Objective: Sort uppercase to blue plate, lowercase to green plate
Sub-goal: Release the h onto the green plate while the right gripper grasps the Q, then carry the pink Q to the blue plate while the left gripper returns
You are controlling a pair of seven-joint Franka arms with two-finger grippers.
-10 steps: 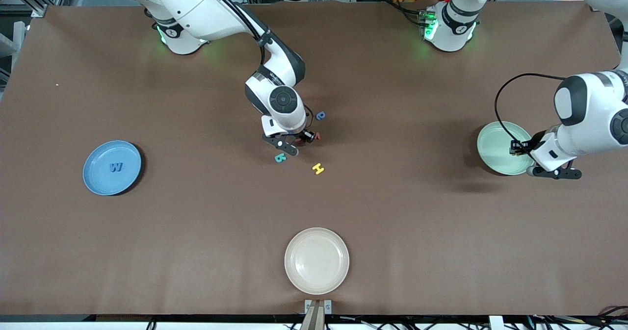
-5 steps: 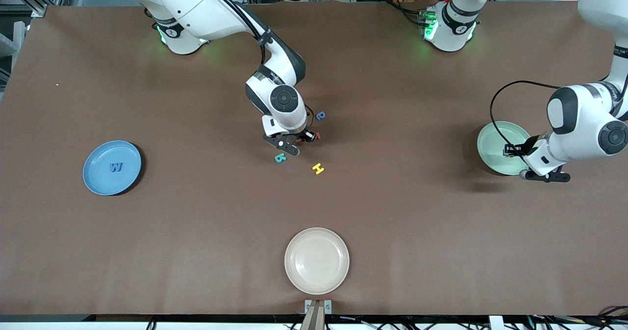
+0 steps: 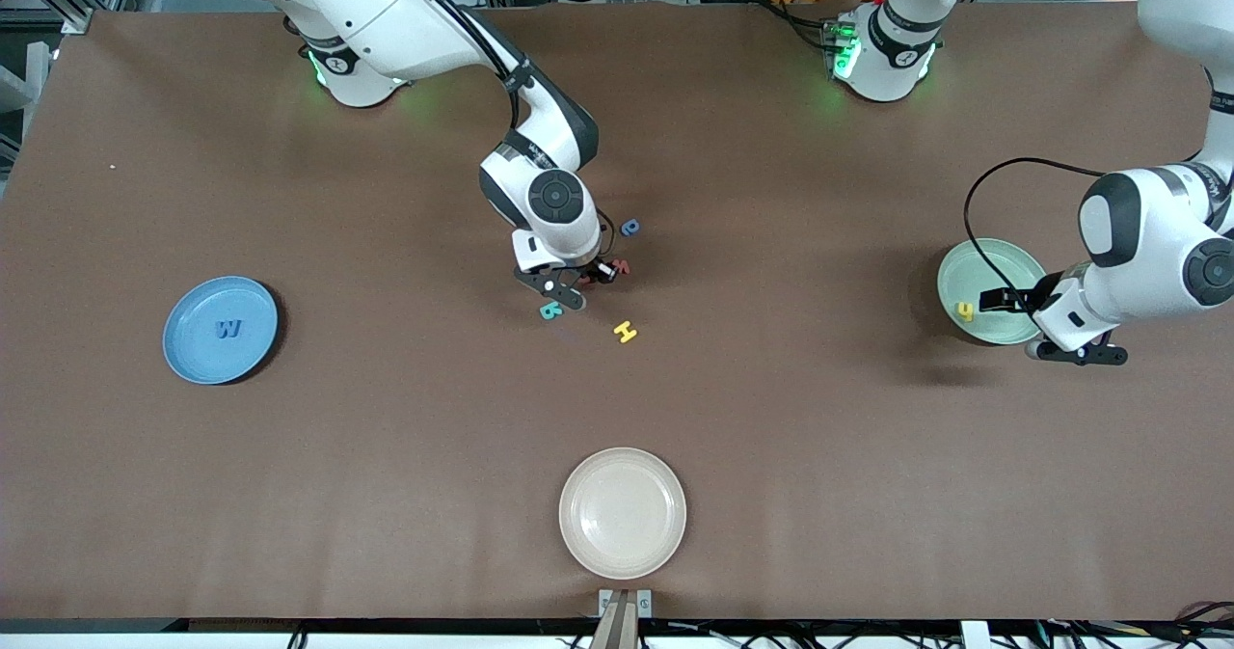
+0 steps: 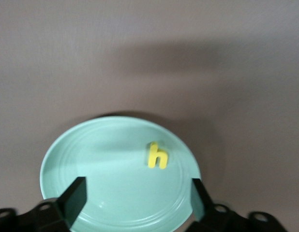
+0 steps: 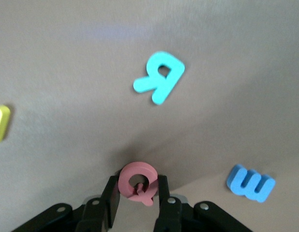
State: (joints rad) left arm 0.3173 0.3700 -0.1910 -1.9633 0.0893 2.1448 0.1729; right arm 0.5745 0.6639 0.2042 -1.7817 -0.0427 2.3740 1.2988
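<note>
In the front view, the left gripper (image 3: 1003, 300) hangs over the green plate (image 3: 993, 265), and a yellow h (image 3: 965, 311) now lies in the plate – a moment ago it was not visible there, so one lowercase letter is delivered. A blue W (image 3: 228, 328) lies in the blue plate (image 3: 198, 355). The right gripper (image 3: 578, 281) stays low among the letters in the middle of the table.

In the left wrist view, the fingers (image 4: 74, 195) stand wide apart and empty, with the h just under them.

In the right wrist view, the fingers (image 5: 112, 198) are clamped on the red Q (image 5: 137, 183) – it seems slightly lifted. The teal letter (image 5: 159, 77) and the blue m (image 5: 250, 182) lie near on the table.
</note>
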